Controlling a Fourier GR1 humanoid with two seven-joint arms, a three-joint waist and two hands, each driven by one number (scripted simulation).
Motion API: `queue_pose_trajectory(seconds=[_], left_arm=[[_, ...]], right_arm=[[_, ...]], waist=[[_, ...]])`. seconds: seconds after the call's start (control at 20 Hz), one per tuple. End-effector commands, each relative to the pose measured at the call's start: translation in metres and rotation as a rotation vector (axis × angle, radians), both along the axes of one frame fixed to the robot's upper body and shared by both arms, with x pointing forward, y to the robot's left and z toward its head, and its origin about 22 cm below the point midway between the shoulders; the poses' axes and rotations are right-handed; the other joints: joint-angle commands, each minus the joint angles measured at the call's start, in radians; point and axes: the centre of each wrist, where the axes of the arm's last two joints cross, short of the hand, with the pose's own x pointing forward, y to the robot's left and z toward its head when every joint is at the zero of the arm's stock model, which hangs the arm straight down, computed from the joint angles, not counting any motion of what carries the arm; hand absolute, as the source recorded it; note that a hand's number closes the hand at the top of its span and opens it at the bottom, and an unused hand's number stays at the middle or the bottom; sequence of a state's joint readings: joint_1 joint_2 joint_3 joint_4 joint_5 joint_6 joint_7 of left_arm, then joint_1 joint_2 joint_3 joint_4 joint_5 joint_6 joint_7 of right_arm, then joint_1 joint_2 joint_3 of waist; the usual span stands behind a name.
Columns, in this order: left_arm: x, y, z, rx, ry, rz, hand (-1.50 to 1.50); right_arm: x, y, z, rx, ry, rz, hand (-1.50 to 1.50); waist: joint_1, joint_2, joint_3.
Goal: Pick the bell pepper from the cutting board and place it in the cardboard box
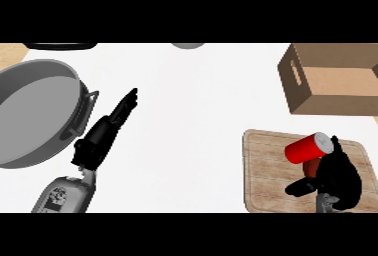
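Fingers of the right hand (338,176) curl round the bell pepper (308,148); transfer not yet made.

You see the red pepper at the upper end of that hand, over the cutting board (269,170); whether it rests on the wood or is raised, you cannot tell. You judge the grasp done, with the lift, carry and release into the cardboard box (332,85) left. Note that the box stands beyond the board, near it, open side up, with no object between. Your left hand (103,132) rests with fingers straight beside the grey pan (33,115), well apart from the route.
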State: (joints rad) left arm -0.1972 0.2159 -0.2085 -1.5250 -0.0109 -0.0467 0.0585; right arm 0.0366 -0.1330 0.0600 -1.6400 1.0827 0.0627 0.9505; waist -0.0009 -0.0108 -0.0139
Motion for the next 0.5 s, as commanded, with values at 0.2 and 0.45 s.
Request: queue_pose_trajectory(seconds=[0.2,0.45], left_arm=[[-0.003,-0.006,-0.004,-0.013,0.006,0.004,0.0],[0.005,0.015,0.003,-0.014,-0.008,0.01,0.0]], right_arm=[[0.011,-0.013,-0.022,0.001,0.083,-0.019,-1.5],[-0.005,0.003,-0.029,-0.029,0.131,0.044,1.5]], waist=[[0.003,0.011,0.014],[0.001,0.011,0.014]])
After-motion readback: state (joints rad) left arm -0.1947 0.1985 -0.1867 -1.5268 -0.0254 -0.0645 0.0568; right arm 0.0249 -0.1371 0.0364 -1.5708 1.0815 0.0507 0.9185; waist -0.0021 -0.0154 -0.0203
